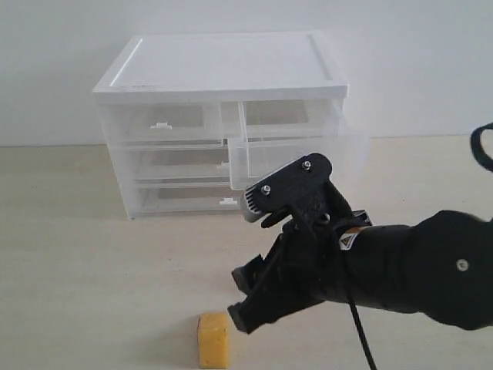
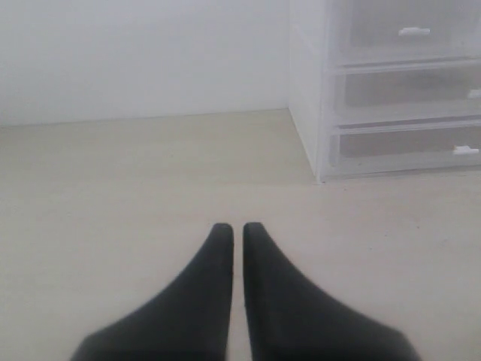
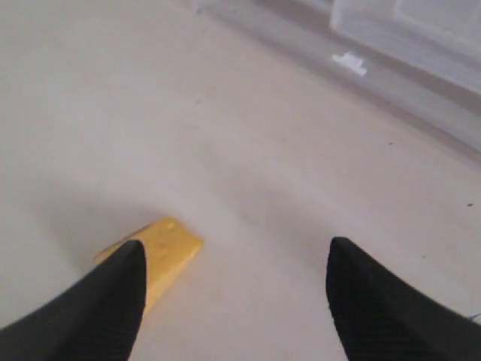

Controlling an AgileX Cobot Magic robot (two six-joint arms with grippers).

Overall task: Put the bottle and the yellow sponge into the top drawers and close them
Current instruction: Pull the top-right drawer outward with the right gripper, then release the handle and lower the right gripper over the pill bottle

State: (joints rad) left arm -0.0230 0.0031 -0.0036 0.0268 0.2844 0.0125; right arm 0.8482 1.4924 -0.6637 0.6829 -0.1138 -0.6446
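Observation:
The yellow sponge [image 1: 213, 340] stands on the table near the front edge. My right gripper [image 1: 237, 299] hangs open just to its right and slightly above it. In the right wrist view the yellow sponge [image 3: 171, 247] lies beside one fingertip, outside the gap of the right gripper [image 3: 237, 252], and nothing is between the fingers. The right top drawer [image 1: 296, 160] is pulled out towards the front; the left top drawer [image 1: 163, 122] is pushed in. The bottle is out of view. My left gripper [image 2: 233, 229] is shut on nothing, well above the bare table left of the cabinet.
The white translucent cabinet [image 1: 223, 65] stands at the back against a pale wall, with two full-width drawers [image 1: 177, 196] below the top pair. My right arm [image 1: 416, 270] reaches in from the right under the open drawer, with a black cable [image 1: 360, 331] hanging down.

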